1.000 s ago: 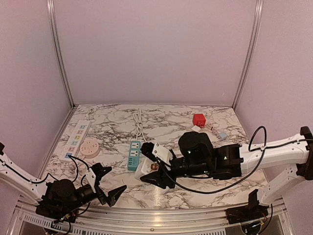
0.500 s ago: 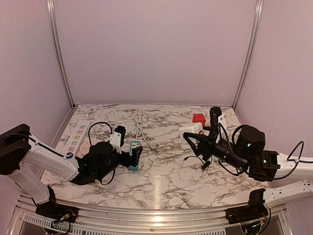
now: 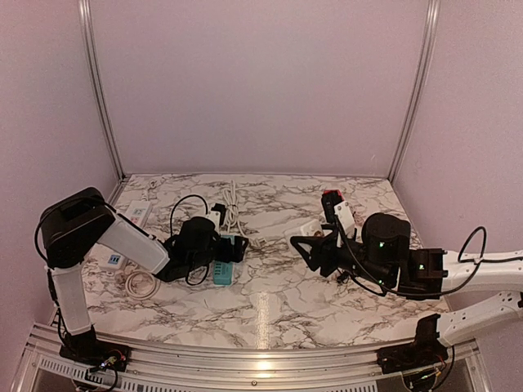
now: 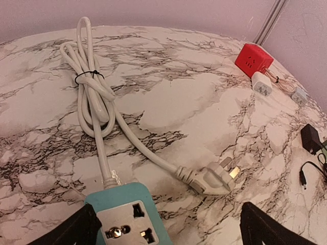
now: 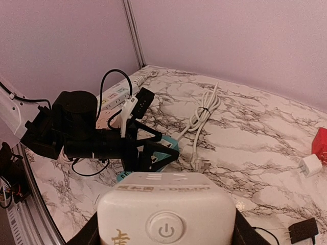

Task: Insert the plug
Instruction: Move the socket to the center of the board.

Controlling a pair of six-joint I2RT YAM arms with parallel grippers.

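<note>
Plug (image 4: 217,178) prongs clear from left wrist.

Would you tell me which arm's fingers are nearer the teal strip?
Left: the left fingers flank the strip. The right fingers hold a white box off to its right.

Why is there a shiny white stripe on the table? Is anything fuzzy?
Top view: light bounces off the glossy marble table, making that stripe. Left wrist view: the left claw has dark fingers that look a bit soft, while the white cord is sharp.
</note>
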